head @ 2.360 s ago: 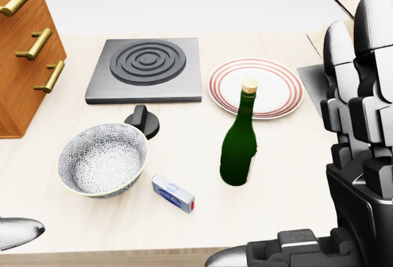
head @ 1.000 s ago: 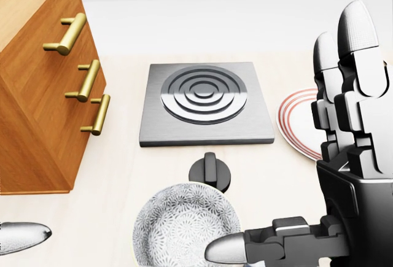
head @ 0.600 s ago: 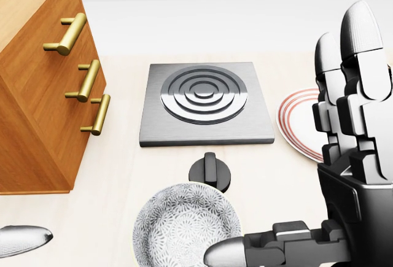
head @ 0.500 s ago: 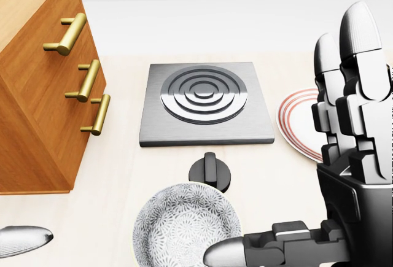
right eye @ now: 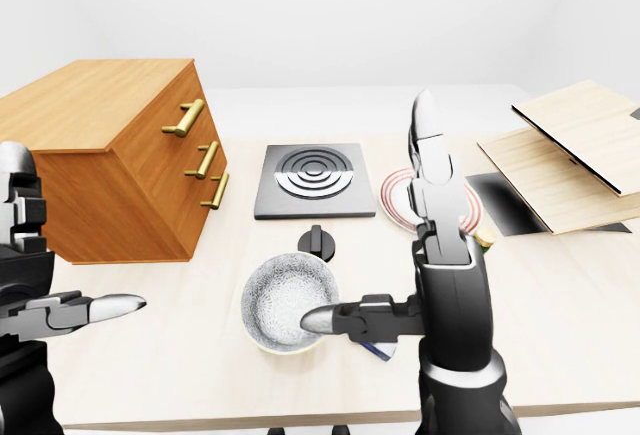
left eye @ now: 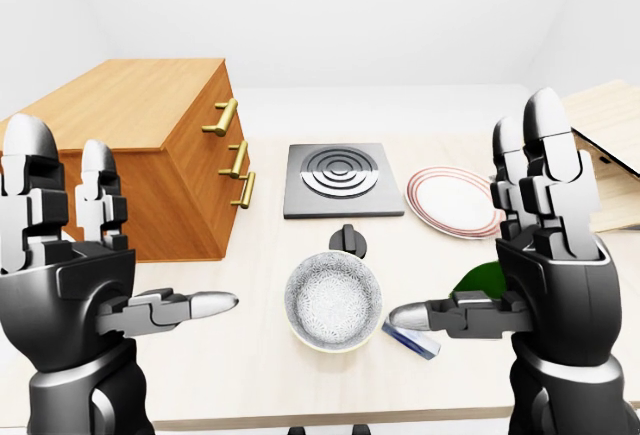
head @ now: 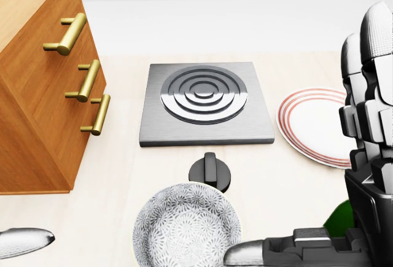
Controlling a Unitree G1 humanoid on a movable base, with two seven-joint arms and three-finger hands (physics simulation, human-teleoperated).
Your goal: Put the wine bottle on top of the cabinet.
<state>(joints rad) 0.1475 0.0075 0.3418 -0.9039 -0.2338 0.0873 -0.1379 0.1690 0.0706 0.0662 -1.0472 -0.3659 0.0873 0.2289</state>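
The green wine bottle stands on the pale table, mostly hidden behind my right hand; its cork shows in the right-eye view and a green sliver in the head view. The wooden cabinet with brass handles stands at the left, its flat top bare. My right hand is open, fingers upright and thumb pointing left, just in front of the bottle and not closed on it. My left hand is open and empty, below the cabinet in the left-eye view.
A patterned bowl sits between my hands, a black knob and a grey hob above it. A red-rimmed plate lies right of the hob. A small blue box lies by the bowl. Wooden boards lie at the right.
The camera shifted earlier, bringing the cabinet closer, and has since held still. My right hand has moved right in the head view, uncovering the plate and a sliver of the bottle.
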